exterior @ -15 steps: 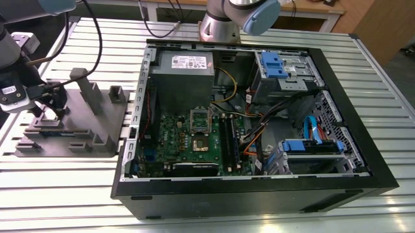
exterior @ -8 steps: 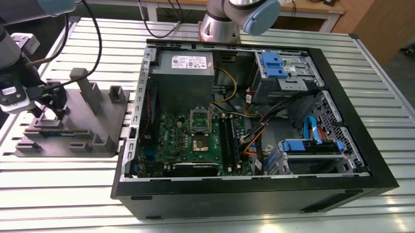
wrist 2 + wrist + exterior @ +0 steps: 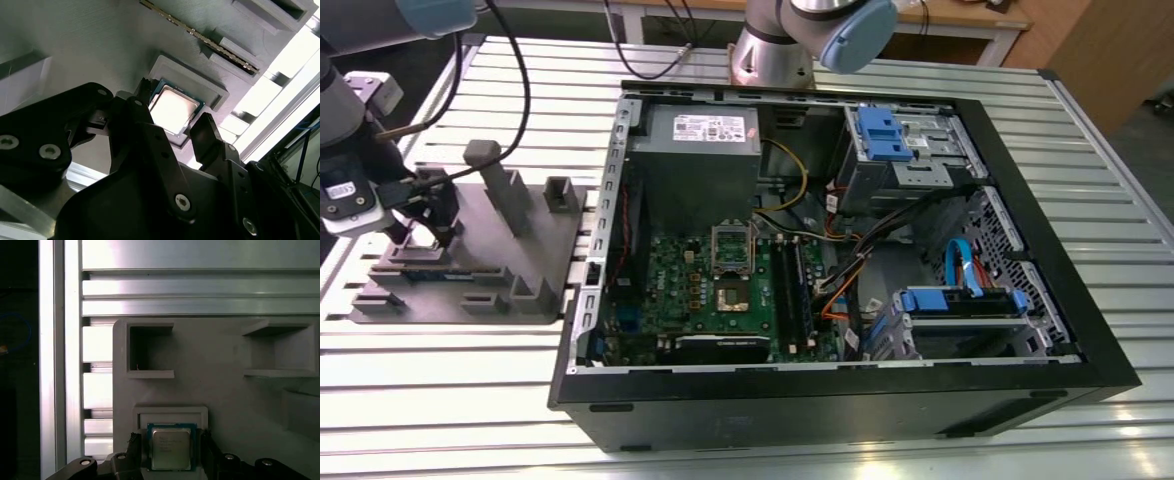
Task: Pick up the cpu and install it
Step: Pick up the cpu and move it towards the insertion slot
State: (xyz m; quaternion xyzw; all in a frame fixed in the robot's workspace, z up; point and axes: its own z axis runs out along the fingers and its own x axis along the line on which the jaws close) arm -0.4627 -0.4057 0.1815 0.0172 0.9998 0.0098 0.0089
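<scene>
Tool (image 3: pixel 170 440) open, straddling cpu (image 3: pixel 171 450) seated in fixture (image 3: pixel 225 390) pocket, slight gaps each side. Case (image 3: pixel 854 405) on bench (image 3: pixel 440 400), exterior view's right.

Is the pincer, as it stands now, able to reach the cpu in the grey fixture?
Probably yes: the pincer holds its fingers open on either side of the cpu, which lies uncovered in the grey fixture.

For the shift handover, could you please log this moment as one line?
stage: pre-grasp | gripper: open, straddling cpu | cpu: seated in grey fixture pocket, not lifted
</scene>
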